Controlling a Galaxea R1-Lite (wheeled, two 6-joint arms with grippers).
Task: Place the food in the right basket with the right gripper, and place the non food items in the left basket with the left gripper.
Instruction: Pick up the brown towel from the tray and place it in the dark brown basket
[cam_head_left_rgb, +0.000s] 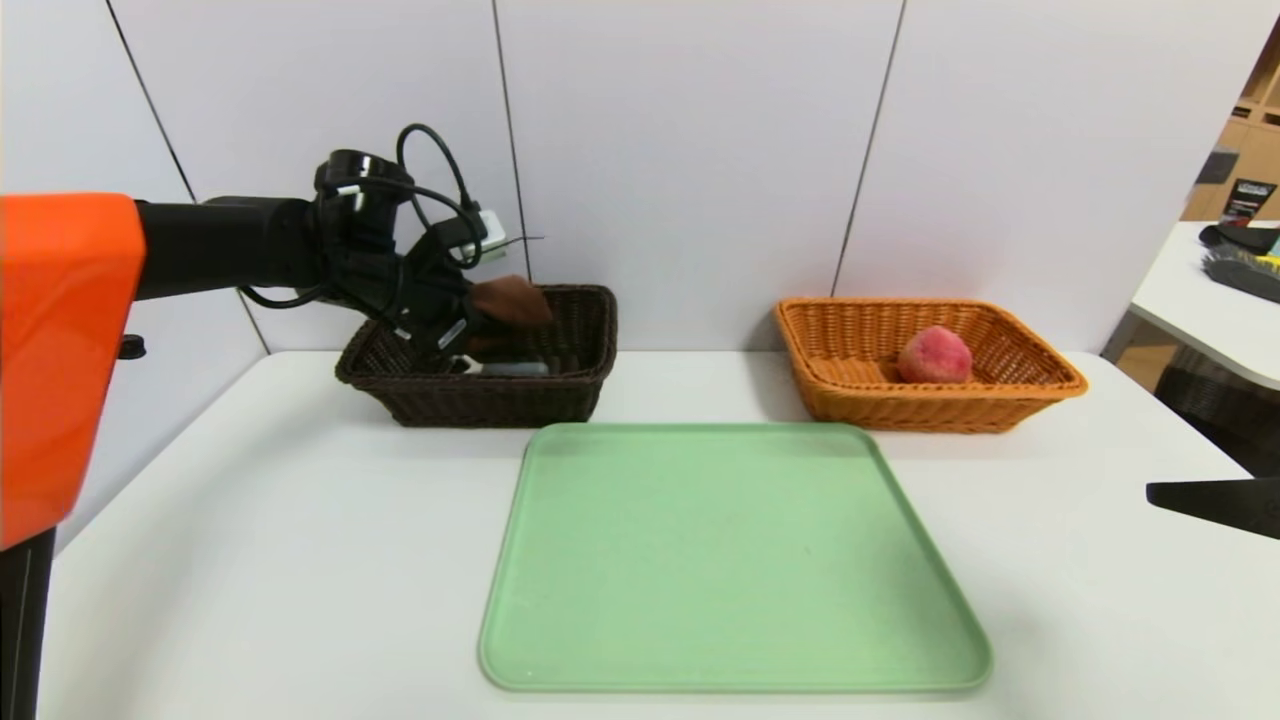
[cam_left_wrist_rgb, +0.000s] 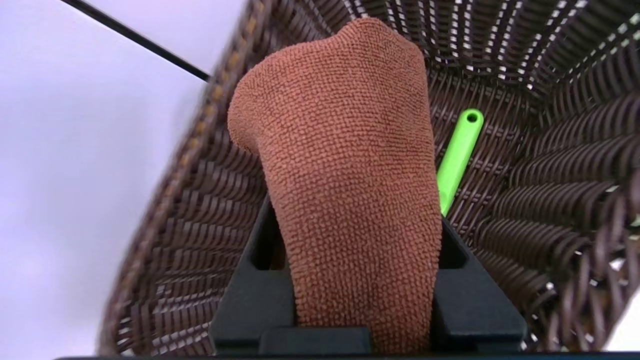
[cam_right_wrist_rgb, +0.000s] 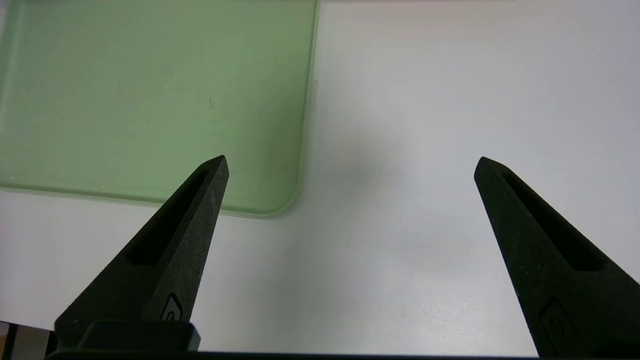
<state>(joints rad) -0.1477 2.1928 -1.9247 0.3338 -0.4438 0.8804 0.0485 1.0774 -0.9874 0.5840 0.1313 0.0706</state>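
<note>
My left gripper (cam_head_left_rgb: 480, 320) (cam_left_wrist_rgb: 355, 215) is shut on a rust-brown cloth (cam_head_left_rgb: 512, 300) (cam_left_wrist_rgb: 340, 150) and holds it just above the dark brown left basket (cam_head_left_rgb: 500, 400) (cam_left_wrist_rgb: 550, 200). A bright green handle (cam_left_wrist_rgb: 457, 155) lies on that basket's floor, and a grey item (cam_head_left_rgb: 512, 368) shows inside it in the head view. A pink peach (cam_head_left_rgb: 935, 355) sits in the orange right basket (cam_head_left_rgb: 1000, 400). My right gripper (cam_right_wrist_rgb: 352, 162) (cam_head_left_rgb: 1210, 503) hangs open and holding nothing over the white table, beside the tray's near right corner.
A pale green tray (cam_head_left_rgb: 730, 560) (cam_right_wrist_rgb: 150, 100) lies bare at the middle of the table (cam_head_left_rgb: 250, 550), in front of both baskets. White wall panels stand close behind the baskets. Another table with dark items (cam_head_left_rgb: 1240, 265) is at the far right.
</note>
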